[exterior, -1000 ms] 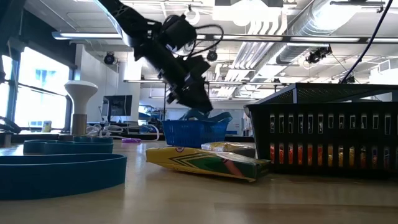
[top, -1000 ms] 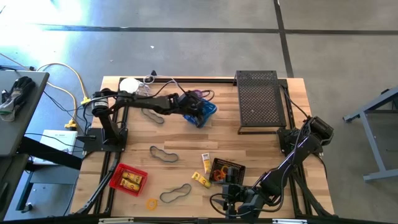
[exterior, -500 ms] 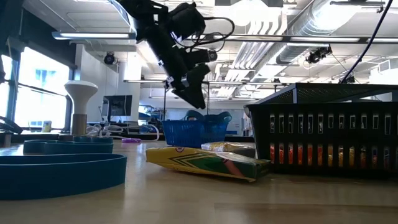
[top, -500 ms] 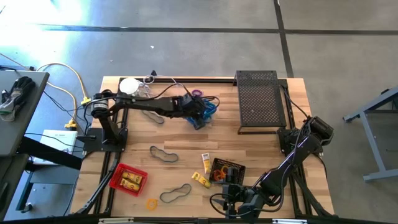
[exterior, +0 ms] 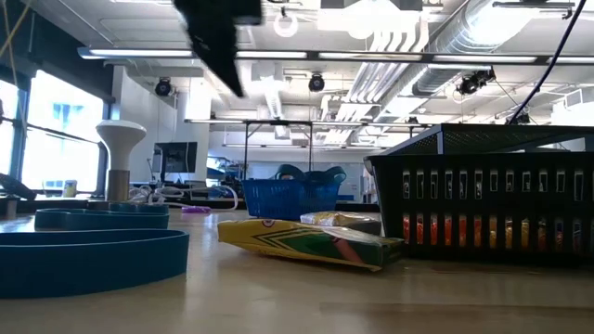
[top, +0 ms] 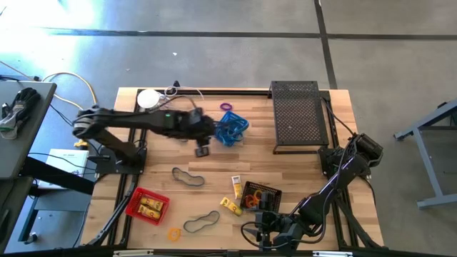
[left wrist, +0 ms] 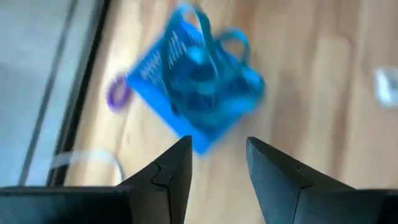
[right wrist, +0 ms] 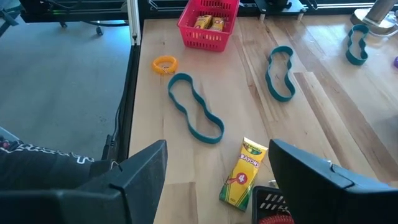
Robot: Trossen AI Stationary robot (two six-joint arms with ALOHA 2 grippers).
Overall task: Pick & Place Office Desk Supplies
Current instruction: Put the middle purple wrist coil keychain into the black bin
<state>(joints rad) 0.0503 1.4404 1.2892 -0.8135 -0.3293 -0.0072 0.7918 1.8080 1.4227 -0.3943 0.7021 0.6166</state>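
Note:
A blue mesh basket (top: 232, 128) with blue band loops in it stands on the table at far centre; the left wrist view shows this blue basket (left wrist: 199, 87) beside a purple ring (left wrist: 116, 93). My left gripper (top: 202, 148) hangs open above the table, left of and nearer than the basket, with nothing between its fingers. My right gripper (right wrist: 217, 180) waits open at the table's near edge, near a small black basket (top: 259, 195). Band loops (top: 187, 176) (top: 202, 221), an orange ring (top: 174, 233), yellow crayon boxes (top: 235, 187) and a red basket (top: 148, 205) lie on the wood.
A large flat black mesh tray (top: 298, 118) lies at the far right. A white disc (top: 148, 98) with cables sits at the far left corner. Bare wood lies between the blue basket and the tray.
My left gripper has drawn up and away from the blue basket, going toward the table's left and near edges and rolling as it rose. The basket stays standing where it was.

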